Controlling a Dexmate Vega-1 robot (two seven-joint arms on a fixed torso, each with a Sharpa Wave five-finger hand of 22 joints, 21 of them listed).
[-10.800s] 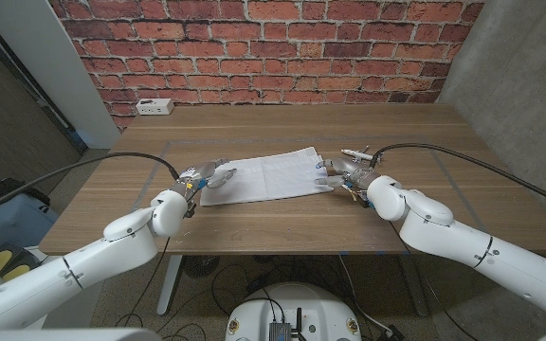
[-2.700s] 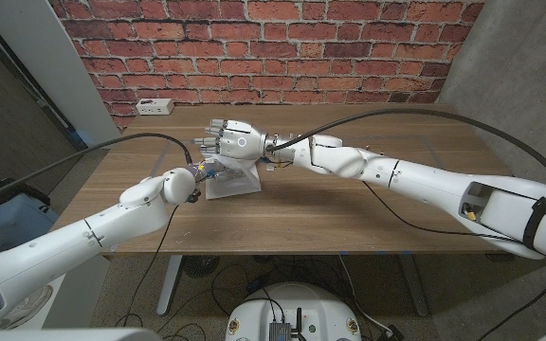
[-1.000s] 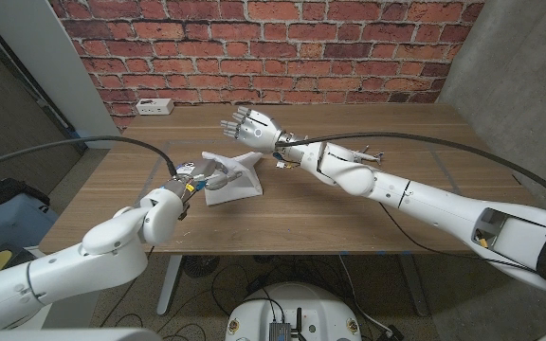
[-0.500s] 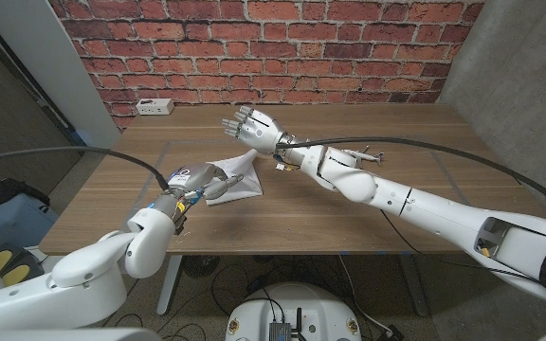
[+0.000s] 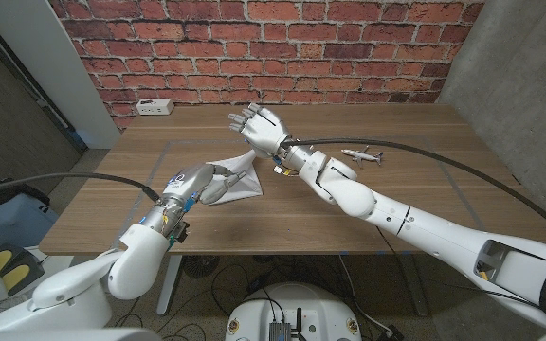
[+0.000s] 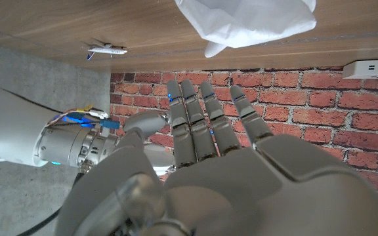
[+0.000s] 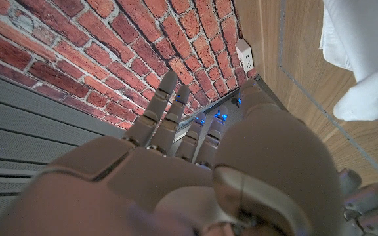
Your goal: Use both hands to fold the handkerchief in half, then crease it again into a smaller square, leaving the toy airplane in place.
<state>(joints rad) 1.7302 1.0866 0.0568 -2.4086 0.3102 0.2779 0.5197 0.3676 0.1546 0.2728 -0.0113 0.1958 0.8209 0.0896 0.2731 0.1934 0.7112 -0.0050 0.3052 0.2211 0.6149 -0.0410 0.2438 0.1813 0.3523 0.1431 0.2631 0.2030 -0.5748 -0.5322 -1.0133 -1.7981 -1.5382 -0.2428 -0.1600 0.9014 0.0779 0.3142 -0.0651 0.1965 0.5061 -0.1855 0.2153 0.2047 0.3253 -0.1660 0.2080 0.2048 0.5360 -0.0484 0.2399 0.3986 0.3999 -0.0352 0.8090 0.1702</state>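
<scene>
The handkerchief (image 5: pixel 236 179) is seen as a small, partly rumpled white bundle on the table (image 5: pixel 396 213), left of centre, one corner sticking up toward the far side — the folds look loose, so the second crease is judged unfinished. The left hand (image 5: pixel 204 182) is held at the cloth's near-left edge, fingers partly curled, nothing gripped. The right hand (image 5: pixel 261 126) is raised above the cloth's far side, fingers apart, empty. For a clean crease, the raised corner should be laid flat first, one hand pinning the folded edge while the other smooths outward along it. The airplane (image 5: pixel 361 154) lies well apart on the right, behind the right forearm — a sweep of that arm back across is the likely risk. Open wood is available on the cloth's near side, with the table's front edge not far beyond.
</scene>
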